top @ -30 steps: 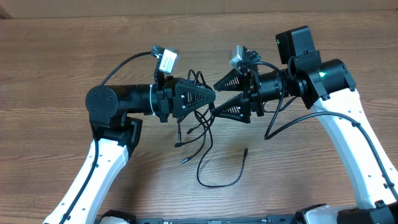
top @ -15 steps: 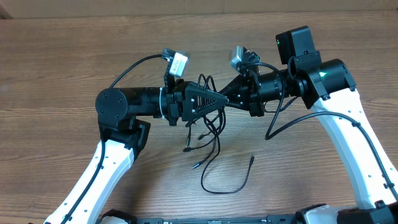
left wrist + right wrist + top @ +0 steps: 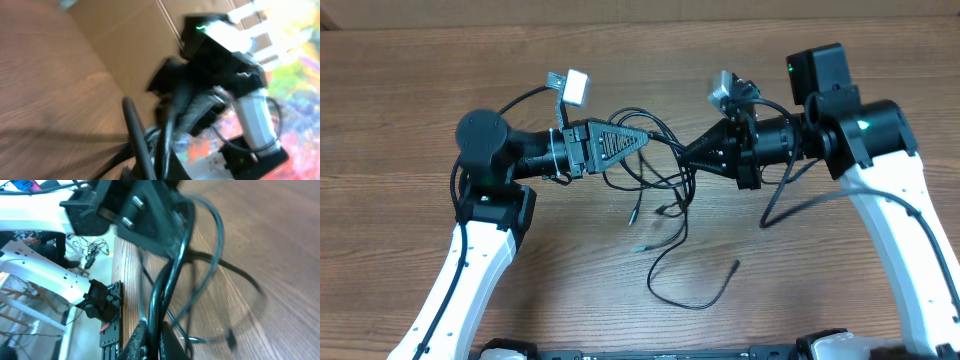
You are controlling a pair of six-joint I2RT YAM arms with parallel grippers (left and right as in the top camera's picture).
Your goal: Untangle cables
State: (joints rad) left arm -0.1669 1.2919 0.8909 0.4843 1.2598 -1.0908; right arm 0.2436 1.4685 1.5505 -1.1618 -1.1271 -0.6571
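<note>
1. Cables (image 3: 658, 180): thin black cords, bunched in one tangle over the middle of the table (image 3: 410, 90), strung between the two grippers.
2. Left gripper (image 3: 642, 141): points right, with fingers pressed together and clamped on strands at the left side of the bunch.
3. Right gripper (image 3: 686, 156): points left, with fingers likewise closed on strands at the right side of the same bunch. Sits near the left gripper's tip, a little nearer in the scene, with a short stretch of cord between.
4. Below the bunch: droop several loops toward the near edge. Two short plug ends (image 3: 632, 215) hang above the wood just near of the tangle, and a third hangs a little nearer.
5. Long strand (image 3: 672, 292): runs down from the tangle, sweeps into a wide curve close to the near edge, and finishes in a small plug on the right, well apart from the rest.
6. Left wrist view: heavily blurred. Shows dark cords (image 3: 134, 131) rising from the bottom edge, with the right arm (image 3: 252, 107) beyond; cannot tell there how many strands are pinched.
7. Right wrist view: shows one cord (image 3: 167, 277) running from between the fingers at the bottom edge up to the left gripper (image 3: 131, 211) at the top, with thinner strands arcing right over the wood grain.
</note>
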